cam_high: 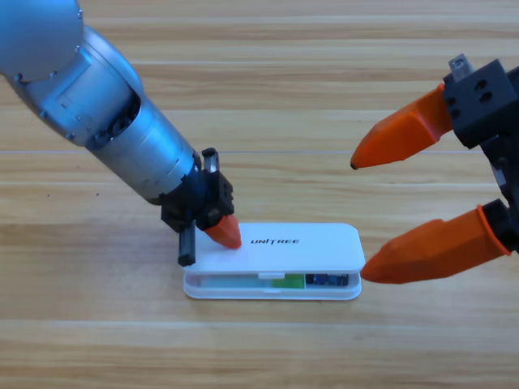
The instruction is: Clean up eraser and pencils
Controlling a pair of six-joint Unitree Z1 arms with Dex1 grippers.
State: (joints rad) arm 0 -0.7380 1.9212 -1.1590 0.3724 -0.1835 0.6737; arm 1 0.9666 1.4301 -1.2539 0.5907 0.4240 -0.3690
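The white case (276, 263) lies flat on the wooden table (324, 97), a little nearer the table's front edge than its middle, long side running left to right. Its lid is lowered almost shut, leaving only a narrow slit along the front. Through that slit a pale green pencil (243, 281) shows, ending in its bright green cap, and just to the right of it, near the case's right end, sits the dark eraser (324, 281) with its bluish label. Most of each is hidden under the lid. The second pencil, black with a red cap, cannot be made out in the slit.

The left arm (97, 105) reaches down from the table's upper left corner, and the left gripper (220, 230) rests at the left end of the lid. Only one orange jaw tip shows, touching the lid's top, with no second tip standing apart from it; this claw is pressed together. A short black part of the gripper hangs down just off the case's left end.

The right gripper (361, 219) comes in from the table's right edge, its body partly cut off. Its claw is spread wide and holds nothing; the lower jaw's tip is high above the table, only appearing beside the case's right end, the upper jaw's tip well apart from it.
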